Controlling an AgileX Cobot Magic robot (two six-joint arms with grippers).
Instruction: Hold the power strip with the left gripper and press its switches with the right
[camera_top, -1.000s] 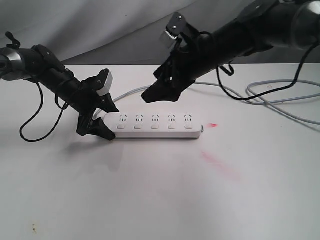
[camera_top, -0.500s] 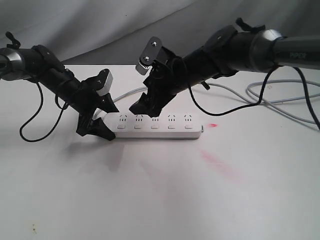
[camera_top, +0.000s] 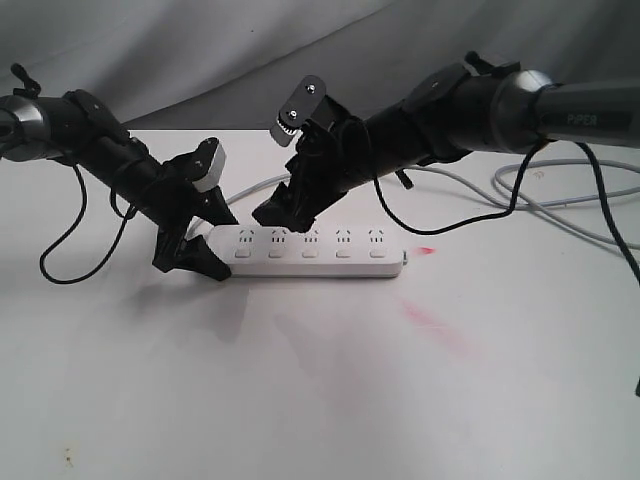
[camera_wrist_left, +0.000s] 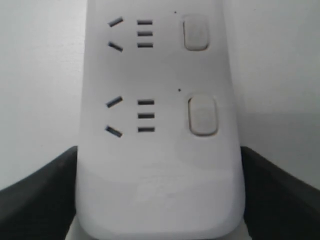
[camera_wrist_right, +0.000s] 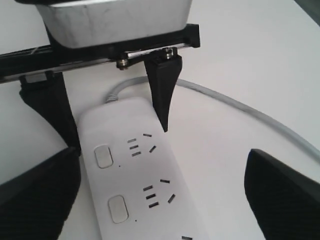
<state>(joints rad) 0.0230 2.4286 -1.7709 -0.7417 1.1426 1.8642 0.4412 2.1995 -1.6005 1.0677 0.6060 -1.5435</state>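
The white power strip lies flat on the table, its row of switches facing the near edge. My left gripper is shut on the strip's left, cord end; in the left wrist view the strip fills the gap between both black fingers. My right gripper hovers open just above the leftmost socket groups, not touching. In the right wrist view its fingertips stand wide apart over the strip, with two switches showing and a left finger at the strip's end.
The thin grey cord leaves the strip's left end, runs behind it and loops at the back right, also seen as cord. Red marks stain the white table right of the strip. A grey backdrop hangs behind.
My right gripper has swung left and down, from over the strip's middle to just above its leftmost sockets. The left gripper and the strip have not moved.
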